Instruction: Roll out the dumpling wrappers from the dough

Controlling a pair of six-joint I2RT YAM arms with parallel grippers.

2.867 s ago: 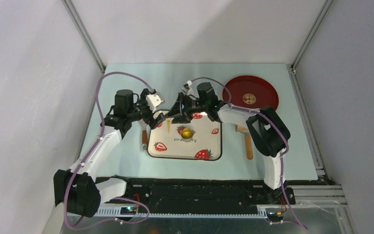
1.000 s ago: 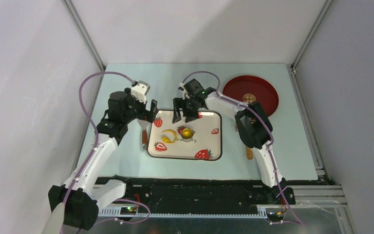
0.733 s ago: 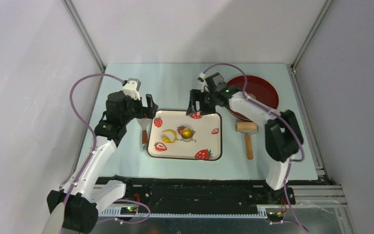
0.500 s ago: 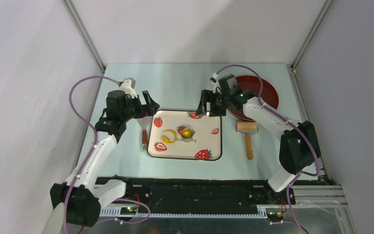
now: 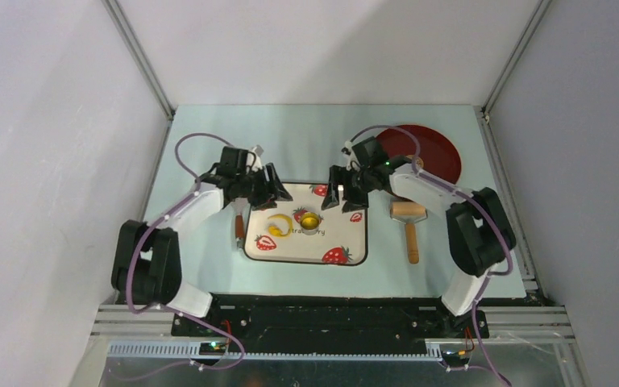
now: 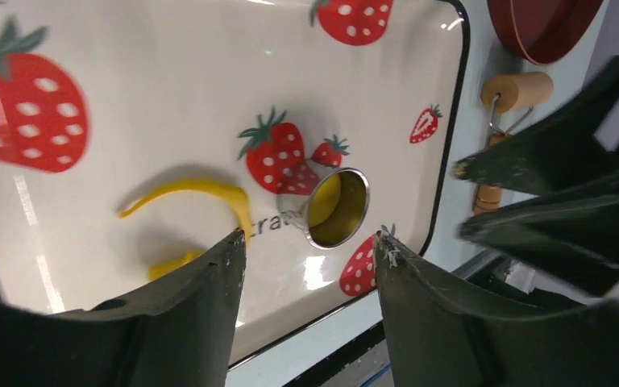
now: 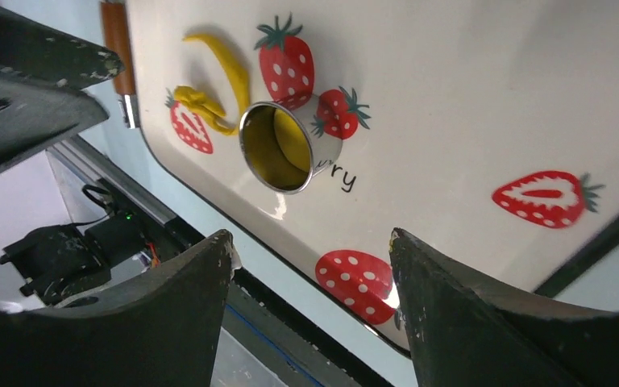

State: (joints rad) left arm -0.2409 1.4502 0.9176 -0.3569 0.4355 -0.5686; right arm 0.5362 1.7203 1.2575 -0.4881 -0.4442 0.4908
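Observation:
The strawberry-print tray (image 5: 346, 242) lies mid-table. On it a torn, curved strip of yellow dough (image 5: 277, 224) lies left of the metal ring cutter (image 5: 310, 219), which holds a round yellow wrapper (image 7: 294, 139). The left wrist view shows the dough (image 6: 201, 193) and the cutter (image 6: 334, 208); the right wrist view shows the dough (image 7: 218, 72) and the cutter (image 7: 282, 145). My left gripper (image 5: 272, 189) (image 6: 310, 242) is open and empty over the tray's far left corner. My right gripper (image 5: 341, 196) (image 7: 310, 238) is open and empty over the tray's far edge, right of the cutter. The tan-brown wrapper is hidden.
A red plate (image 5: 431, 145) sits at the back right, partly behind my right arm. A wooden rolling pin (image 5: 409, 222) lies right of the tray. A brown-handled tool (image 5: 239, 228) lies along the tray's left side.
Both arms have come down toward the tray. My left gripper moved right over the tray's far left corner. My right gripper moved right along the tray's far edge.

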